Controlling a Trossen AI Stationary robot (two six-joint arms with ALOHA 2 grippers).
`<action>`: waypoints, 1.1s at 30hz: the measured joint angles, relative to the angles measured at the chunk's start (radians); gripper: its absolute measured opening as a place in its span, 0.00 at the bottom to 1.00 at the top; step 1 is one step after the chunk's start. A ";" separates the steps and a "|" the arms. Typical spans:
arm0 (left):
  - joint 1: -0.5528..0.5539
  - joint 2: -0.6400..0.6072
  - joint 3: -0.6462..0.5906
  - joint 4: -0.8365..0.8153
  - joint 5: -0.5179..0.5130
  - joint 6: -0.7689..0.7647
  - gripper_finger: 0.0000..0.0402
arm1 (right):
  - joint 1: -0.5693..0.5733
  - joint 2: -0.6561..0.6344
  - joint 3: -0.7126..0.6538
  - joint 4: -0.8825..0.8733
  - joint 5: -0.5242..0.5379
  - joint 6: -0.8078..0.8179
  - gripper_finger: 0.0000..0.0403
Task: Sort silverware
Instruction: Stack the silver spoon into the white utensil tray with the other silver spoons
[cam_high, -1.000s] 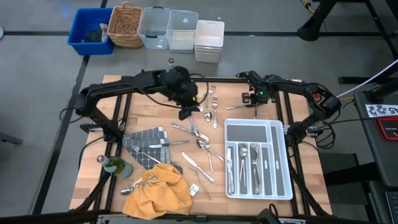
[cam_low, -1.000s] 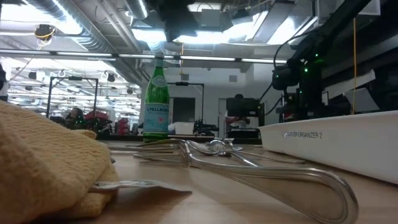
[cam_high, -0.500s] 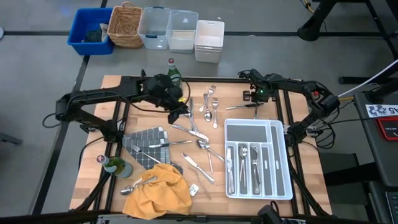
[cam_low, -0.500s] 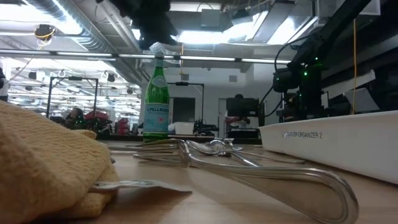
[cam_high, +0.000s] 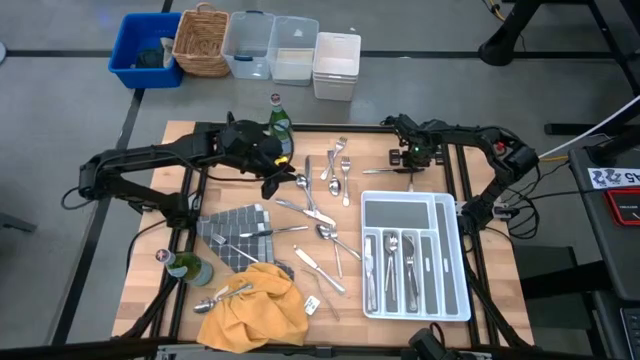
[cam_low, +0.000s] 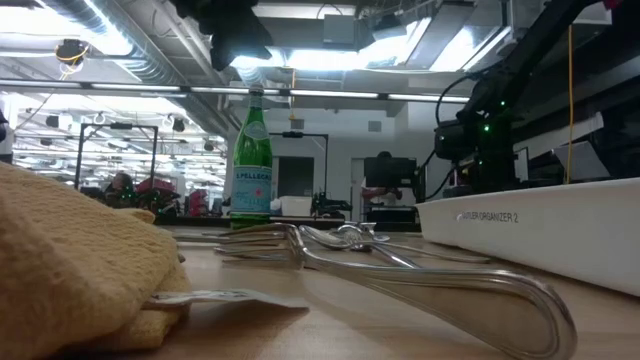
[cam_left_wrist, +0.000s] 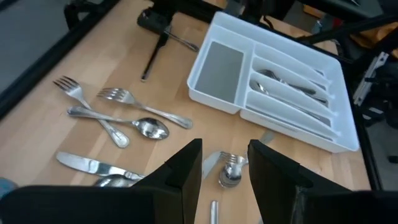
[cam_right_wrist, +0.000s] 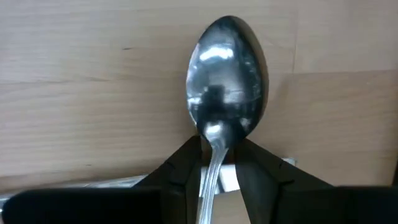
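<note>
Right gripper (cam_right_wrist: 219, 163) sits upper right of centre in the high view, just above the white divided tray (cam_high: 452, 262), its fingers (cam_right_wrist: 177, 171) parted around the neck of a spoon (cam_right_wrist: 227, 81), bowl pointing out over bare wood. Left gripper (cam_left_wrist: 224, 168) hovers upper centre-left in the high view beside a green bottle (cam_high: 279, 120); its fingers (cam_left_wrist: 183, 171) are parted with nothing between them, and below it lie forks (cam_left_wrist: 134, 99), another spoon (cam_left_wrist: 146, 126) and a knife (cam_left_wrist: 87, 165).

Silverware: loose pieces scattered mid-tabletop (cam_high: 322, 215), a few on the yellow cloth (cam_high: 255, 300) and grey checked towel (cam_high: 235, 228) lower left, several already in the tray's narrow slots.

Step in hand looks like lowering to grasp the spoon for the tray. To do it well: grip firmly at the neck, lift clear of the tray wall, line the handle up with the slot that already holds spoons, lower until it nearly touches, then release. The left arm should wait or pick from the far-side cluster so the arms don't cross.

Hard to make out: which tray slot holds which type; the spoon's handle is hidden behind the right fingers; the low view shows only a foreground tangle of cutlery, the tray's side and the left gripper high up, the right gripper's tips not visible.
</note>
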 joint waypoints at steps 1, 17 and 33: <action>0.000 -0.002 0.000 -0.001 -0.005 0.000 0.29 | 0.001 0.000 0.000 0.001 0.002 0.000 0.24; -0.048 -0.146 -0.016 0.005 -0.115 0.027 0.29 | 0.001 0.001 -0.001 0.012 -0.019 -0.006 0.07; -0.177 -0.342 -0.408 0.282 -0.189 -0.138 0.29 | 0.000 -0.059 0.047 -0.015 -0.046 -0.007 0.04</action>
